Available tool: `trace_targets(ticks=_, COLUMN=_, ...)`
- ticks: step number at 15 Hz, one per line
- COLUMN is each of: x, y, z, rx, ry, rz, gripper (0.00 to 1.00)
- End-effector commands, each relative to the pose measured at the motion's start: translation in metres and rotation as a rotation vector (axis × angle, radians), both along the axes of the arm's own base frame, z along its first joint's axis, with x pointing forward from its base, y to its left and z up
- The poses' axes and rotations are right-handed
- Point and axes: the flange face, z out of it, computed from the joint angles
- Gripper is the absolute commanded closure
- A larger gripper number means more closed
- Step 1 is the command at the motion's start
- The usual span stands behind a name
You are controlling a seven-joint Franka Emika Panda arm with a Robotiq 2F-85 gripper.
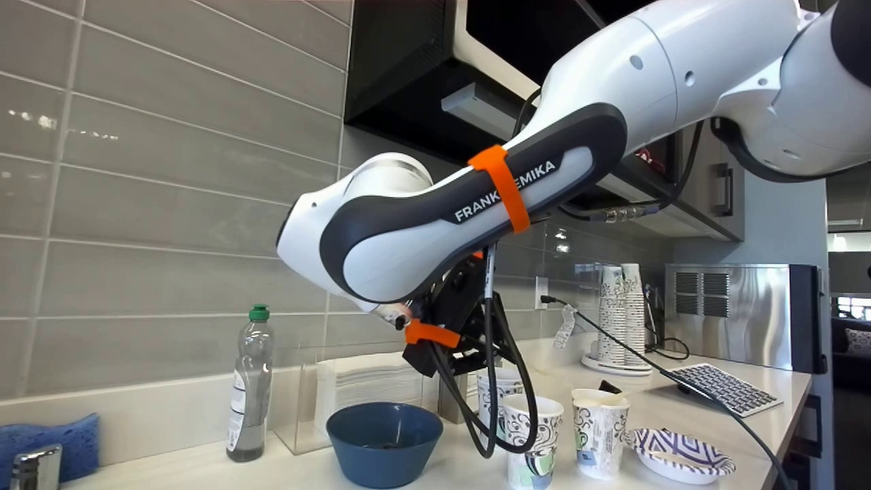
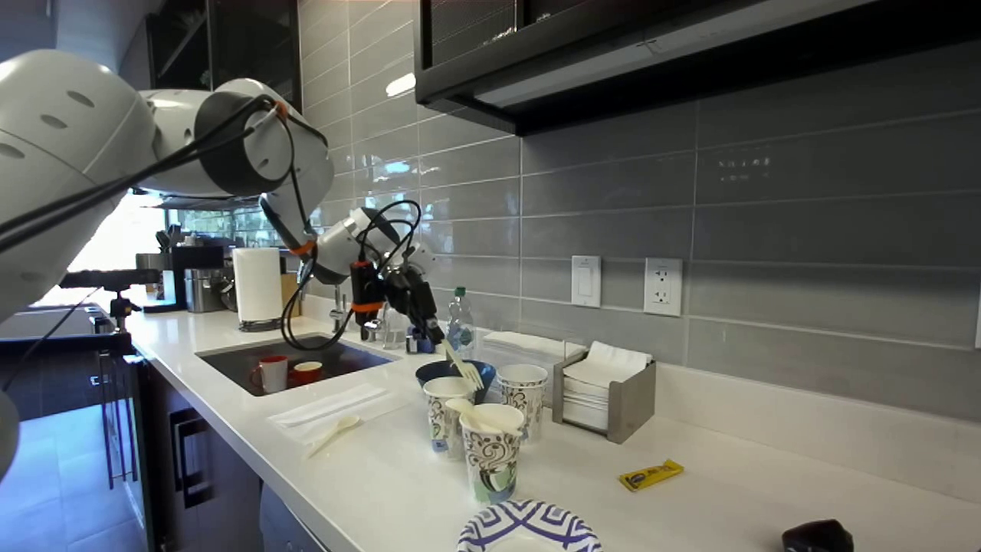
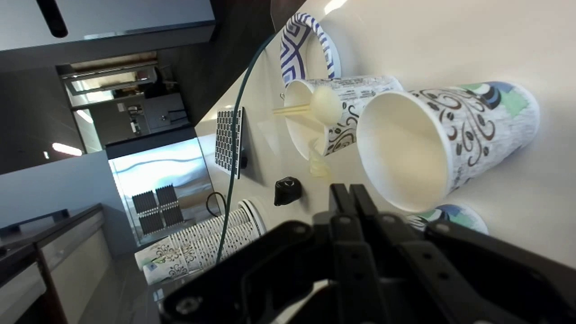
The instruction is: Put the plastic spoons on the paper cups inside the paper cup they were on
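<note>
The hand [image 3: 351,192] appears to grasp a pale fork [image 2: 466,369] by its handle, likely leaving the tines free to lead into a cup. Just ahead, 3 paper cups [image 2: 492,464] and the blue bowl [image 1: 384,449] crowd together, so sideways room is tight. A spoon [image 3: 326,105] lies across a cup's rim, head overhanging. Freer bench [image 2: 575,464] spreads toward the yellow packet [image 2: 650,475].
</note>
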Motion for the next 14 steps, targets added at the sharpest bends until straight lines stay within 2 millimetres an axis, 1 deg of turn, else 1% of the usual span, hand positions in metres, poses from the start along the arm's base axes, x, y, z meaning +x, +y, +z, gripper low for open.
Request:
trace_targets(ticks=1, x=0.0, y=0.004, z=0.02, rx=-0.028, ry=-0.043, rz=0.006, gripper=0.99)
trace_targets(ticks=6, x=-0.006, y=0.005, z=0.05, rx=0.007, ry=-0.101, rz=0.009, gripper=0.99)
trace_targets(ticks=11, x=-0.012, y=0.006, z=0.079, rx=0.113, ry=-0.146, rz=0.021, gripper=0.99)
trace_targets(ticks=14, x=-0.014, y=0.004, z=0.09, rx=0.204, ry=-0.177, rz=0.024, gripper=0.99)
